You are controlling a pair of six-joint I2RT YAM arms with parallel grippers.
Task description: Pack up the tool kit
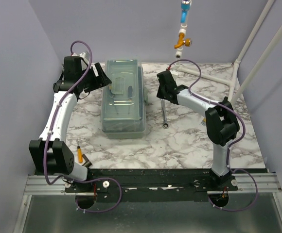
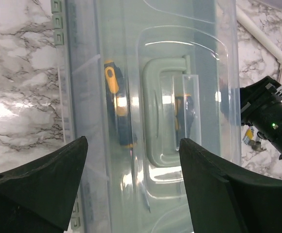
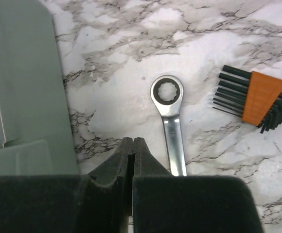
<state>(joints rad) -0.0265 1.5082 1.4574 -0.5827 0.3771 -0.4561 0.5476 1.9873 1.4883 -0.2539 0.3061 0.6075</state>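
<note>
The translucent plastic case (image 1: 124, 104) sits mid-tabletop, lid down. Nearest of all, off the case's near left corner, a small orange-handled tool (image 1: 79, 154), probably a screwdriver, lies by the left arm's base.

Just right of the case lies the ratcheting wrench (image 3: 172, 121), flat on the surface with its ring end toward the near edge. The right end effector (image 3: 133, 143) hangs over the wrench's far end with its fingers pressed fully together. The shaft runs beside them rather than between them, so it appears to grip nothing. Further right of the case is the hex-key set (image 3: 255, 99) in its orange holder.

The wrench should handle as stiff, thin, slick steel lying flush. A pinch across the narrow shaft near mid-length looks the safest hold, since the polished flats could slip. The hex keys are best taken by the holder.

Over the case's far end the left end effector (image 2: 132, 141) is spread wide above the lid, holding nothing. The recessed handle (image 2: 155, 121) lies below it, and a yellow-and-black tool (image 2: 113, 92) shows through the plastic. The lid looks light and flexible — the handle or a rim edge is the place to grip.

The tabletop (image 1: 180, 145) is glossy marble-patterned, likely low in friction. Beyond the case are plain lavender walls, with white pipes (image 1: 248, 63) to its far right and a blue-and-orange fitting (image 1: 182, 29) hanging above.
</note>
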